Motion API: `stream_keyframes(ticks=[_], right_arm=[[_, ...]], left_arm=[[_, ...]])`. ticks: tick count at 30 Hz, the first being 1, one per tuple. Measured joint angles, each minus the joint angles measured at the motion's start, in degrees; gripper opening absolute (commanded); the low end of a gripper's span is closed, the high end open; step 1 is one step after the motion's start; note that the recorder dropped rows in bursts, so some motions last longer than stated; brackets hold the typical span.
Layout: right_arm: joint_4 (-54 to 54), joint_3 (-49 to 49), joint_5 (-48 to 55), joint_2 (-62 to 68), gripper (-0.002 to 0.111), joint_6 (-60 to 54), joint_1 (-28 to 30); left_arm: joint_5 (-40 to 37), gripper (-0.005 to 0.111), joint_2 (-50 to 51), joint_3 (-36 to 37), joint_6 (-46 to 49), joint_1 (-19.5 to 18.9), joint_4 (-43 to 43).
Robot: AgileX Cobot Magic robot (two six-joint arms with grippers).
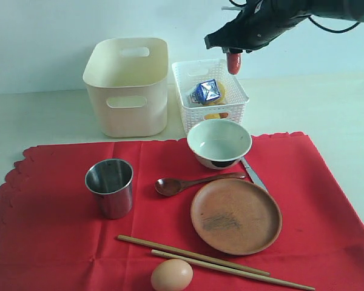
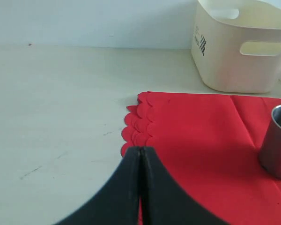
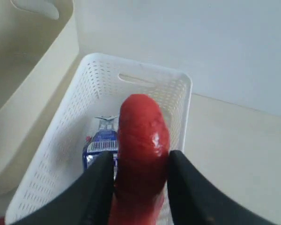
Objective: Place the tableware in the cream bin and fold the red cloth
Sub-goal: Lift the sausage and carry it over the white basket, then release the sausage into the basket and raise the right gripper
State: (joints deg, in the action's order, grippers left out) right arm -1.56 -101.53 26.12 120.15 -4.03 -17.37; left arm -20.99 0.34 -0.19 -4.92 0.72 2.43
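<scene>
The red cloth (image 1: 60, 242) lies flat with the steel cup (image 1: 111, 187), white bowl (image 1: 219, 142), wooden spoon (image 1: 188, 182), metal knife (image 1: 253, 174), brown plate (image 1: 236, 215) and chopsticks (image 1: 200, 257) on it. The cream bin (image 1: 128, 85) stands behind the cloth, with nothing seen inside. My right gripper (image 1: 233, 53) hangs above the white lattice basket (image 1: 210, 91), shut on a red sausage (image 3: 141, 154). My left gripper (image 2: 140, 151) is shut over the cloth's scalloped corner (image 2: 133, 126), holding nothing; the cup (image 2: 277, 140) and bin (image 2: 241, 44) show beyond it.
An egg (image 1: 171, 276) sits on the cloth's front edge. The basket holds a blue-white carton (image 1: 206, 91) and something yellow (image 1: 213, 115). Bare table lies left of the cloth.
</scene>
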Motion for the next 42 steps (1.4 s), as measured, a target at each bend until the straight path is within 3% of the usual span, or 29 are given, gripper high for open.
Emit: stream_keyframes(ticks=[6,17,31,42], right_arm=[[0.8,-11.9,1.5,11.4,0.000,-1.4,0.0],[5.0,-15.5,2.0,18.3,0.000,-2.0,0.0],[6.0,-15.6,2.3,18.6,0.062,-2.0,0.0],[6.2,-15.6,9.7,12.1,0.067,-2.0,0.0]], left_arm=[[0.0,0.000,0.0,0.0,0.0,0.0,0.0],[0.0,0.000,0.0,0.0,0.0,0.0,0.0],[0.0,0.000,0.0,0.0,0.0,0.0,0.0],[0.0,0.000,0.0,0.0,0.0,0.0,0.0]])
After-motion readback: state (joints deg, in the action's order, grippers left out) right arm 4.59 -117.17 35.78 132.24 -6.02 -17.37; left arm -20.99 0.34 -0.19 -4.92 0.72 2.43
